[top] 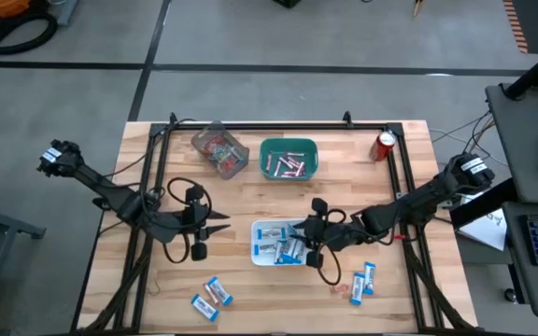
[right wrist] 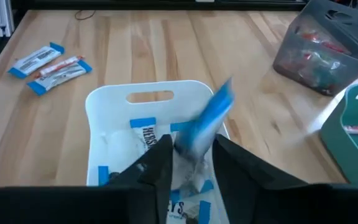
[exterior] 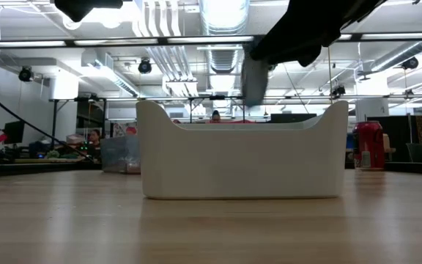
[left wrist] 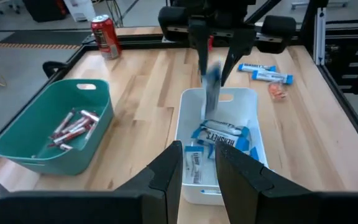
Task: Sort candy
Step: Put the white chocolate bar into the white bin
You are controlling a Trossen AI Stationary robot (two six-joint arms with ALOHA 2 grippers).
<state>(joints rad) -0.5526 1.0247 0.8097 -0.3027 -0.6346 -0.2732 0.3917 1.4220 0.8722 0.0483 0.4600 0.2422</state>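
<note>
A white bin (top: pixel 258 245) (left wrist: pixel 180 134) holds several blue-and-white packets (left wrist: pixel 219 134). My right gripper (top: pixel 310 237) (left wrist: pixel 215 73) hangs just above it, fingers apart. A blurred blue packet (right wrist: pixel 207 118) (left wrist: pixel 212 87) shows at and below its fingertips, over the bin. My left gripper (top: pixel 220 222) (left wrist: pixel 199 167) is open and empty, level above the table just left of the bin. The teal bin (top: pixel 289 174) holds pinkish sticks (left wrist: pixel 73 127). The clear bin (top: pixel 220 149) holds red pieces. Loose packets lie at the near left (top: pixel 211 297) and near right (top: pixel 363 280). My right gripper slants left and partly down over the white bin. The blue packet's upper end (left wrist: pixel 211 70) sits between its fingertips, and the packet is smeared while the bin is sharp. I cannot tell whether the fingers touch it.
A red soda can (top: pixel 385 146) stands at the far right by the black frame rail (top: pixel 278 125). The frame's rails run along the table's left and right sides. Bare wood lies between the near-edge packets and in front of the white bin (exterior: pixel 240 165).
</note>
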